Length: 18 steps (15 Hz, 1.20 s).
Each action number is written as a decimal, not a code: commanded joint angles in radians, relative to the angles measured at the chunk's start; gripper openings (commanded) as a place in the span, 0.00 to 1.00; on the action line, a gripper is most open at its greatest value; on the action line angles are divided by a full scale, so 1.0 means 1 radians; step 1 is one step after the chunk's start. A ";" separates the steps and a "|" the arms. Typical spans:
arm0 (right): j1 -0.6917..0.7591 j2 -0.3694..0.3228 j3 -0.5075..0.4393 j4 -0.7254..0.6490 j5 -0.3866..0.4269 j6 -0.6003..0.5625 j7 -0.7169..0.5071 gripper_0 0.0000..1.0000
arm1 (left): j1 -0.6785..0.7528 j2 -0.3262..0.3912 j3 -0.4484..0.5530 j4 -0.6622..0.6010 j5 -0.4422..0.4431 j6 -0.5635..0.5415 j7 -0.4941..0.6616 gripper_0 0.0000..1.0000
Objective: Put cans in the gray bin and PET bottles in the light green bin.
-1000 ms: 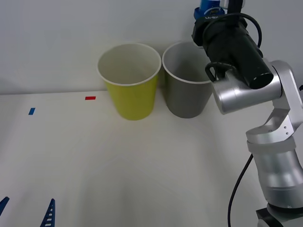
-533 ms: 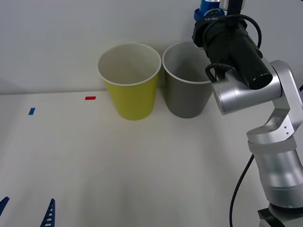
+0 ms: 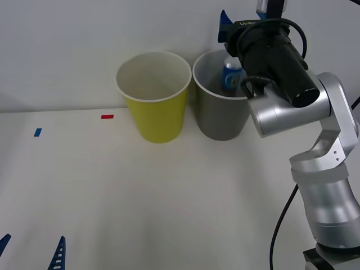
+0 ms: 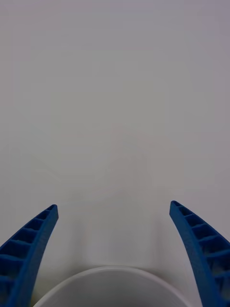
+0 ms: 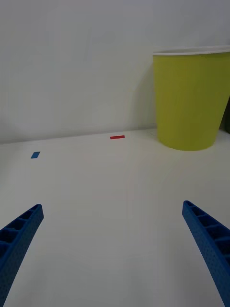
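While ribbed right fingers (image 4: 115,240) spread wide, the cylindrical can (image 3: 231,76) sits inside the tapered gray bin (image 3: 220,118).

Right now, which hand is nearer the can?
Right. The right hand is open above the gray bin, where the can is dropping in. The left hand sits low, far across the table.
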 commanded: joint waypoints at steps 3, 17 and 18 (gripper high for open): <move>0.000 0.002 0.008 -0.002 0.016 -0.001 -0.004 1.00 | 0.000 0.000 0.000 0.000 0.000 0.000 0.000 1.00; 0.434 0.045 0.016 -0.512 0.016 0.013 0.023 1.00 | 0.000 0.000 0.000 0.000 0.000 0.000 0.000 1.00; 0.491 0.048 0.027 -0.551 0.013 0.010 0.025 1.00 | 0.000 0.000 0.000 0.000 0.000 0.000 0.000 1.00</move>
